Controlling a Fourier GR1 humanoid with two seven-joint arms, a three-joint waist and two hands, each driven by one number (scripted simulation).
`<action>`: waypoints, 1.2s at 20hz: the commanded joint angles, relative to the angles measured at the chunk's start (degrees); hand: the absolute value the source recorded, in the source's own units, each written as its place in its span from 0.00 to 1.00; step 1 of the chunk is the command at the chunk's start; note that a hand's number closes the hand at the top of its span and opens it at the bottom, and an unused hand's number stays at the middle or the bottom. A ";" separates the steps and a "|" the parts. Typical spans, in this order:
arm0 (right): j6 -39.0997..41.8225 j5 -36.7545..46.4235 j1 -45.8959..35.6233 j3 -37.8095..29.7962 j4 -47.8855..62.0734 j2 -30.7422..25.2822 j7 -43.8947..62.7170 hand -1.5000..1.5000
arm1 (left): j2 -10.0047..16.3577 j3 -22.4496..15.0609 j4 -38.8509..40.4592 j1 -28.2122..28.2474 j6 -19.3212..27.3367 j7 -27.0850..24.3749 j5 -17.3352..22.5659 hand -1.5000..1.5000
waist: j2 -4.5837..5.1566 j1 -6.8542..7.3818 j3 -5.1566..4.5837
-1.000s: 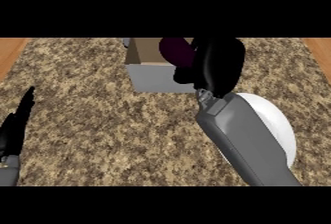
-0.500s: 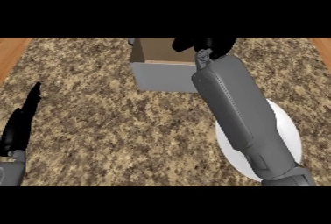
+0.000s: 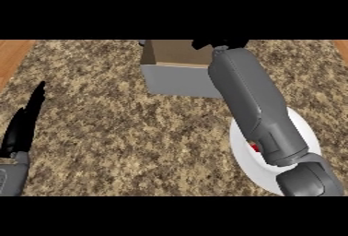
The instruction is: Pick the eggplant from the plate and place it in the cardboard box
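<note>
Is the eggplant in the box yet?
Nearly. No eggplant shows on the plate, so picking looks done. The right hand is over the cardboard box; the eggplant is hidden, so letting go may still be left. The left hand rests open at the left edge.

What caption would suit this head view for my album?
Right hand at the box, its forearm crossing the plate; left hand rests open at the left edge.

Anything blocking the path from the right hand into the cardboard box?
Nothing visible. The right hand is at the view's top edge, over the right side of the open top of the cardboard box; the inside that shows is bare. The eggplant is not in view, so whether the hand holds it is unclear.
</note>
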 commanded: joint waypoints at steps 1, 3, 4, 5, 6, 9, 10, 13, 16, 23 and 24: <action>-5.18 -2.35 -1.76 -5.38 7.37 -2.27 0.53 1.00 | -0.95 -1.05 -4.05 1.23 -0.16 1.74 0.04 0.50 | 0.26 1.56 0.09; -9.51 -4.54 -0.35 -7.12 8.10 1.63 -0.32 0.00 | -0.38 0.09 -1.00 -0.59 -0.44 1.21 0.35 0.50 | 0.28 0.55 0.06; -9.04 -5.34 -1.62 -8.53 9.47 -0.98 -1.86 0.00 | -1.63 -0.97 -0.36 -1.49 0.61 1.39 -0.67 0.50 | 0.81 1.00 0.06; -11.68 -4.69 -1.96 -8.36 10.62 0.97 -1.30 0.00 | 0.03 -0.10 -0.98 -1.45 -0.34 -0.20 -0.31 0.50 | 0.68 1.41 0.04; -9.26 -7.26 -1.60 -10.33 11.33 -1.60 -4.99 0.00 | -0.93 -0.43 -0.34 0.08 -0.20 -0.88 -0.25 0.50 | 0.61 1.10 0.06; -13.70 -7.44 -1.43 -11.04 13.33 -0.41 -8.19 0.00 | -0.16 -0.18 -1.66 -1.22 -0.90 1.17 -0.02 0.50 | 0.80 1.96 0.10; -14.31 -7.69 -2.54 -11.43 13.18 -1.21 -9.52 0.00 | -1.03 -1.08 -0.91 -1.32 -0.54 0.65 -0.72 0.50 | 0.83 1.68 0.08; -19.61 -7.30 -1.40 -11.28 13.42 -0.15 -13.99 0.00 | -0.78 -0.68 -0.35 -1.31 -0.52 0.26 -0.84 0.50 | 0.70 1.34 0.08; -24.44 -6.97 -3.13 -11.73 12.48 -0.75 -15.86 0.00 | -2.30 -1.43 0.29 -0.57 0.21 -0.49 -1.25 0.50 | 0.73 1.39 0.06; -33.39 -11.29 -1.40 -15.56 7.42 -0.74 -22.17 0.00 | 0.66 2.39 0.30 0.82 -0.65 -1.04 0.28 0.50 | -0.54 -0.83 0.07; -32.83 -12.83 1.59 -15.21 5.28 1.23 -25.08 0.00 | -1.28 1.08 -0.29 2.78 0.85 -0.58 -1.00 0.50 | -0.98 -1.86 0.08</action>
